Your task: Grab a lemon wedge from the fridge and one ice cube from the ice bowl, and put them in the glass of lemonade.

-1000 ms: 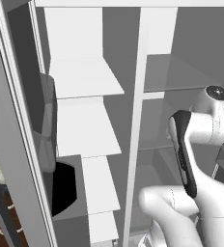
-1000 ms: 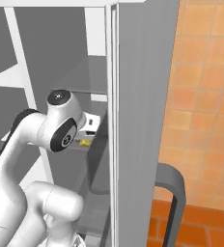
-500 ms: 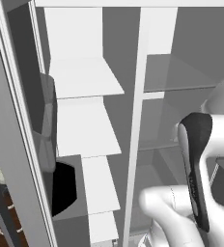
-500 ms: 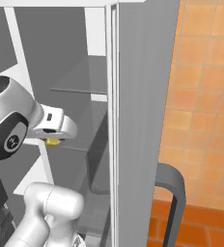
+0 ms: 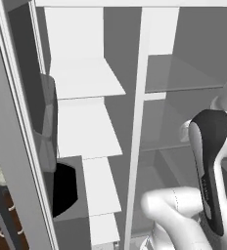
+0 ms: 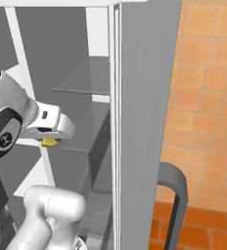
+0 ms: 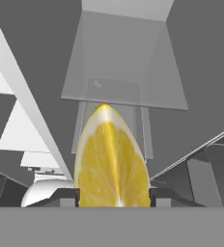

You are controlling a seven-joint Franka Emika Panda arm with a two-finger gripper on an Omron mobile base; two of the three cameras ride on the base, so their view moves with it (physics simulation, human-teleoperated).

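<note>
1. Confirm the grip. In the hand view the wedge [image 7: 112, 159] sits between the two fingers [image 7: 65, 197], one dark tip pressing each outer rind edge. The gripper [image 7: 113, 198] is clamped on the wedge, not empty.

2. Locate the wedge. In the right base view it shows as a small yellow piece [image 6: 49, 142] under the gripper [image 6: 49, 136], hanging in air in front of the fridge [image 6: 140, 88] shelves. It touches no shelf.

3. Note the surroundings. The open fridge interior lies ahead, with white shelves on the left and a glass shelf [image 7: 126, 62] on the far side above the wedge. The fridge door stands just right of the hand.

4. Expect a light, soft load. The wedge will likely weigh almost nothing, but its cut flesh is probably wet and slippery, and it may squash.

5. Keep the hold on the outer rind edges, as it stands now. Do not squeeze harder; more force would likely crush the pulp or squirt the wedge out.

6. Move smoothly. A jerk could slip it loose.

7. The lemonade step is not yet done.
</note>
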